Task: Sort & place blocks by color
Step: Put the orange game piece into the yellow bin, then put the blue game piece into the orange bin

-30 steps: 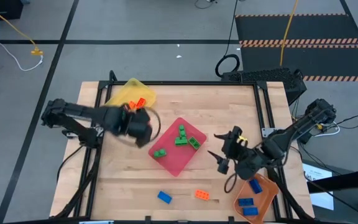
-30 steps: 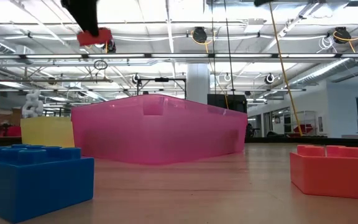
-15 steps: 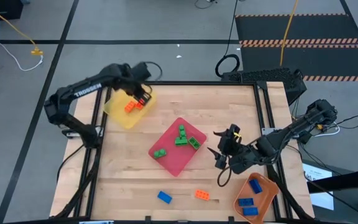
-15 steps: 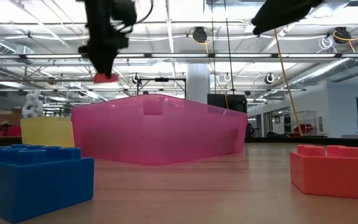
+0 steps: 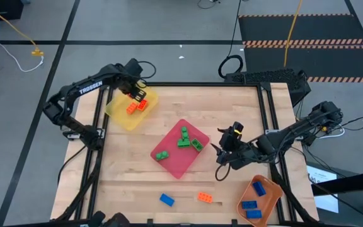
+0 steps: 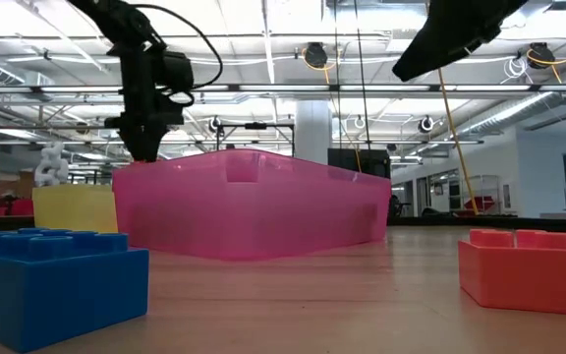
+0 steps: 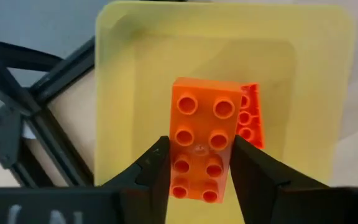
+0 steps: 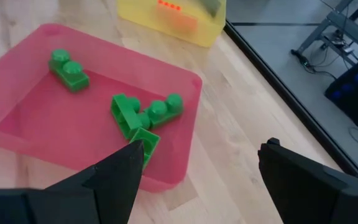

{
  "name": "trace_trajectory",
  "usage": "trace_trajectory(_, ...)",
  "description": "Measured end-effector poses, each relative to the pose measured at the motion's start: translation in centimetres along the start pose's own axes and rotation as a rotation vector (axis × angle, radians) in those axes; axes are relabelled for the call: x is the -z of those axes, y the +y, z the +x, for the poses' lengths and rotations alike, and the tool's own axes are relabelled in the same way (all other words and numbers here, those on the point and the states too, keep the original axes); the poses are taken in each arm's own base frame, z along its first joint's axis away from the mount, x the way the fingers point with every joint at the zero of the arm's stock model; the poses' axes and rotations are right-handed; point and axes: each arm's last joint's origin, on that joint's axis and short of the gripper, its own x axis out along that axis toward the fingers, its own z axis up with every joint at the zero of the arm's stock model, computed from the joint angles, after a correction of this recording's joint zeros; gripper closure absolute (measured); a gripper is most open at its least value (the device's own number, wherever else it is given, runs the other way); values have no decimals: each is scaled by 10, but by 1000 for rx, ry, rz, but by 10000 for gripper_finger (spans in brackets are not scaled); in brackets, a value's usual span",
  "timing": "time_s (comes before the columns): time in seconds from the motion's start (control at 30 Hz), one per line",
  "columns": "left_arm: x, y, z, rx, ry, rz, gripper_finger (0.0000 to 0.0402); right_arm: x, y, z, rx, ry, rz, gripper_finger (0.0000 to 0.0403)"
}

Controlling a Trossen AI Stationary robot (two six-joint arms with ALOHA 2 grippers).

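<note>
An orange block (image 7: 201,149) is clamped in the left end effector (image 7: 201,171) over the yellow tray (image 7: 309,74) for colour-matched release, while the right end effector (image 8: 197,180) hangs apart beside the pink tray (image 8: 17,81).

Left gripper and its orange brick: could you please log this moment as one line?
left gripper: shut on orange brick | over yellow tray | right gripper: open, beside pink tray

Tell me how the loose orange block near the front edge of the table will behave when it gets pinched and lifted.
The orange block looks like rigid moulded plastic, so it probably won't flex. It is small, so likely light. Its flat sides should suit a pinch, though smooth plastic may slip.
</note>
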Motion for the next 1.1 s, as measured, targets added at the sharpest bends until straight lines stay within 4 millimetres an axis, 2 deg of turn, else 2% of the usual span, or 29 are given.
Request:
trace_trajectory(0.07, -1, -1, 0, -7, -13, 10, 230, 0, -1, 2, 6, 2, 10, 104)
trace_trajectory(0.23, 1, -5, 0, -1, -3, 33, 86, -1, -2, 4, -9, 12, 27, 104)
trace_trajectory(0.33, 2, -7, 0, -1, 11, 25, 35, -1, -2, 4, -10, 10, 27, 104)
trace_trajectory(0.4, 4, -12, -1, 4, 18, 23, 22, -1, -2, 4, -11, 10, 24, 104)
trace_trajectory(0.57, 14, -41, -14, 145, 42, 106, 39, -1, -4, 3, -6, 15, 15, 104)
trace_trajectory(0.77, 39, -88, -50, 248, 24, 320, 92, -1, -5, 2, -4, 17, -2, 104)
trace_trajectory(0.9, 66, -128, -69, 325, -12, 414, 121, 1, -8, 1, 6, 34, -11, 104)
trace_trajectory(1.1, 116, -192, -92, 478, -86, 559, 154, 5, -18, -6, 27, 68, 30, 104)
